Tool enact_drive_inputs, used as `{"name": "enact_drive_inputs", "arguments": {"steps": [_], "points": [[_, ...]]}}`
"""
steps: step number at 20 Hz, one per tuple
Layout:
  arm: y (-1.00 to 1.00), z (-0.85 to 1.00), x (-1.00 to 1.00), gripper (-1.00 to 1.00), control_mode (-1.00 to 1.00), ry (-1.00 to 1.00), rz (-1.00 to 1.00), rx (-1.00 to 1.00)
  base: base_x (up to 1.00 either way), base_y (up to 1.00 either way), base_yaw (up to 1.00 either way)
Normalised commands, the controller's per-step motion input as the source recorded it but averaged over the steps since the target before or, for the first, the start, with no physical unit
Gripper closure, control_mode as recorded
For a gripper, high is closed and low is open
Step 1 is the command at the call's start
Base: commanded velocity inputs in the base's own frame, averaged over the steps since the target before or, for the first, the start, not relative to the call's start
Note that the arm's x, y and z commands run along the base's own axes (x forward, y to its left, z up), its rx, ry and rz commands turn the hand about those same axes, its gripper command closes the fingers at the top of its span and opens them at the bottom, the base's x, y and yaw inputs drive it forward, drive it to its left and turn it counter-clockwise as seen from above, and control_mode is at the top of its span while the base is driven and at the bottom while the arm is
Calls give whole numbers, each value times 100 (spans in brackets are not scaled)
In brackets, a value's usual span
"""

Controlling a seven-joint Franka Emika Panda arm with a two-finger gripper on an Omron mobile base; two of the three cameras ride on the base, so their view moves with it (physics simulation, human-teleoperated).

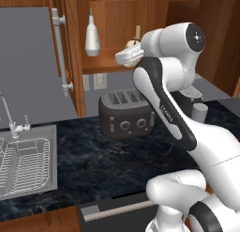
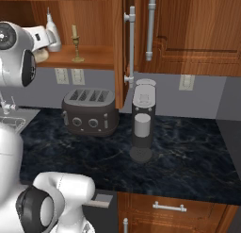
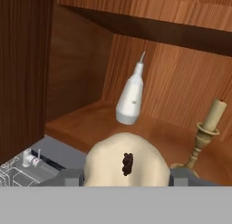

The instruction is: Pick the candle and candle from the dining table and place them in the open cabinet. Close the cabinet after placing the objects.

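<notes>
Holding the squat cream candle (image 3: pixel 127 162) between part-open jaws, the gripper (image 3: pixel 127 175) is hovering at the cabinet (image 3: pixel 81 123) shelf; no legible writing is showing.

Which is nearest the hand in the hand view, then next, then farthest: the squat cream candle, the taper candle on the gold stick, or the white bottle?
1. Squat cream candle, between the fingers of the hand.
2. Taper candle, on the shelf to the right.
3. White bottle, farther back, centre.

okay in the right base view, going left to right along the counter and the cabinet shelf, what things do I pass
White bottle → taper candle on its gold candlestick → toaster → open cabinet door's bar handle → coffee machine.
</notes>
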Motion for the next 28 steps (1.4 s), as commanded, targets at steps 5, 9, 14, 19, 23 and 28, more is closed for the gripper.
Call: {"name": "enact_drive_inputs", "arguments": {"steps": [5, 9, 14, 19, 23, 28], "points": [[4, -7, 11, 100, -100, 0, 2, -3, 0, 0, 0], [0, -10, 4, 100, -100, 1, 3, -4, 0, 0, 0], [4, -6, 17, 100, -100, 3, 1, -4, 0, 0, 0], [1, 0, 25, 100, -100, 8, 3, 0, 0, 0, 0], [2, 0, 27, 100, -100, 12, 2, 0, 0, 0, 0], [2, -4, 13, 100, -100, 6, 3, 0, 0, 0, 0]]}}
